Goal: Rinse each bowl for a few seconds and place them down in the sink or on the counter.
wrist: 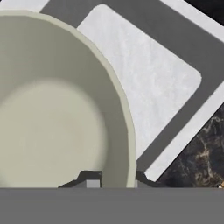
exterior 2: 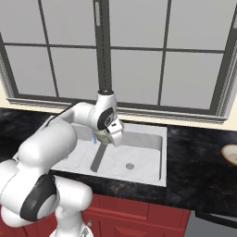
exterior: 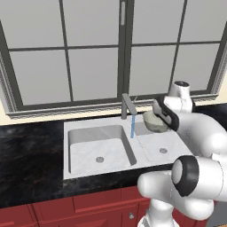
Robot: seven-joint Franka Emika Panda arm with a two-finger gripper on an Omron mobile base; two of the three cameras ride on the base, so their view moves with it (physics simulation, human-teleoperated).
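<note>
Water ran in a thin stream from the faucet [exterior: 128,105] while the gripper [wrist: 116,179] pinched the rim of one bowl [exterior: 154,122] — held just beside the stream over the sink [exterior: 84,150]. Another bowl [exterior 2: 231,154] waited on the counter [exterior 2: 199,166], seemingly unrinsed.

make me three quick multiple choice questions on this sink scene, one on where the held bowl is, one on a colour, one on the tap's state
1. Where is the held bowl?
A. on the counter
B. above the sink's right basin, beside the water stream
C. on the left basin's floor

2. What colour are the cabinets?
A. red
B. white
C. blue

3. What is the faucet doing?
A. running
B. off
C. lying detached

Key: B, the gripper holds it by the rim above the sink; A, red fronts sit below the counter; A, a blue stream falls from the spout.
</note>
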